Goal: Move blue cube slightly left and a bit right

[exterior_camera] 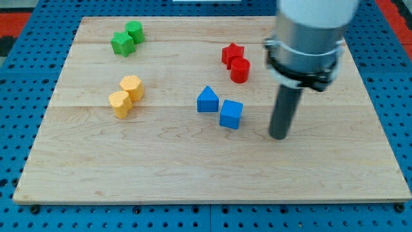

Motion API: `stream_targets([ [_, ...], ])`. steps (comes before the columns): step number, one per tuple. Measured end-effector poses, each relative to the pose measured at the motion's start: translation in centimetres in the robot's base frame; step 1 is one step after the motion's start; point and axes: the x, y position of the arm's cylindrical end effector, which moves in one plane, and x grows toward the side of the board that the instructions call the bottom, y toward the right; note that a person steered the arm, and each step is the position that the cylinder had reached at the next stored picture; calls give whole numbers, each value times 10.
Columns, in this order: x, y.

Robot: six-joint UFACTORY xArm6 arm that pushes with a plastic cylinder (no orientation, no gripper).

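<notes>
Blue cube (231, 114) sits on pale grained wood board (193, 174); my tip (278, 135) right of it; no hand shows.

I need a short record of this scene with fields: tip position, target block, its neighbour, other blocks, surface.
tip: my tip rests on the board, at the view's right of the blue cube, apart from it
target: blue cube
neighbour: blue triangular block, close at its upper left
others: two red blocks, two green blocks, two yellow blocks
surface: wooden board
</notes>
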Motion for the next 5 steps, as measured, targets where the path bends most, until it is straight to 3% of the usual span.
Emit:
stream_targets([
  [2,-72,6],
  [4,-58,-73],
  [5,-17,-84],
])
